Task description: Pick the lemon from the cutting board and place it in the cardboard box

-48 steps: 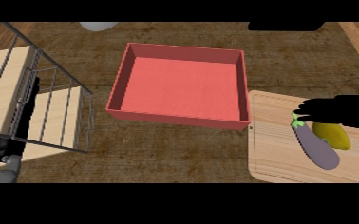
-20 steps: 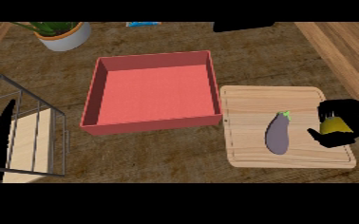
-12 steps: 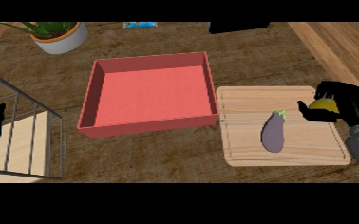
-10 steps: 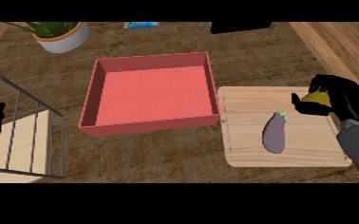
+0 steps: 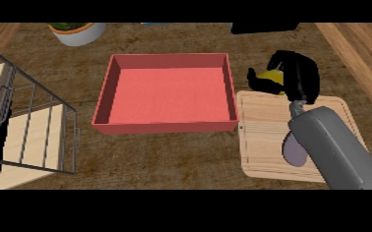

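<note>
My right hand [image 5: 296,76] is curled round the yellow lemon [image 5: 271,75], holding it above the counter just past the far edge of the wooden cutting board [image 5: 265,123] and right of the box. Only a small patch of the lemon shows between the fingers. The red, open-topped box [image 5: 169,92] sits left of the board, with nothing inside it. A purple eggplant [image 5: 292,149] lies on the board, mostly hidden under my grey right forearm. My left hand just shows at the left edge.
A wire rack with wooden slats [image 5: 29,128] stands at the left edge. A white pot with a green plant [image 5: 76,31] sits at the far left. A dark object [image 5: 264,27] lies at the far edge, beyond my right hand.
My right hand closed on the lemon, lifted it off the cutting board and carried it left and away, toward the box's right wall. The view has shifted too.
</note>
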